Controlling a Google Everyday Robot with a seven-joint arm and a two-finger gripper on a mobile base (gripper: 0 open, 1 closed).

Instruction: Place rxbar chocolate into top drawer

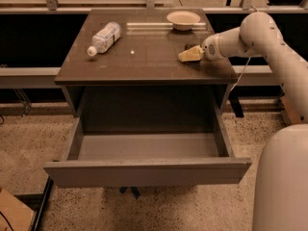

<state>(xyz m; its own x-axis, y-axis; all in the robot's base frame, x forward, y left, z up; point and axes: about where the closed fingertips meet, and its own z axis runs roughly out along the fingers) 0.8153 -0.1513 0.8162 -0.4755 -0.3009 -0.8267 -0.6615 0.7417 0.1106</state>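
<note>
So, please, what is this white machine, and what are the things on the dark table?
It is a robot: one white arm on a moving base, seen by one camera looking down from the front. Its pale claw is low over the right side of the dark table. On the table lie a clear water bottle and a pale bowl. A small dark thing right by the claw may be the snack bar; whether it is held, I cannot tell. Below, the grey drawer stands pulled open.
</note>
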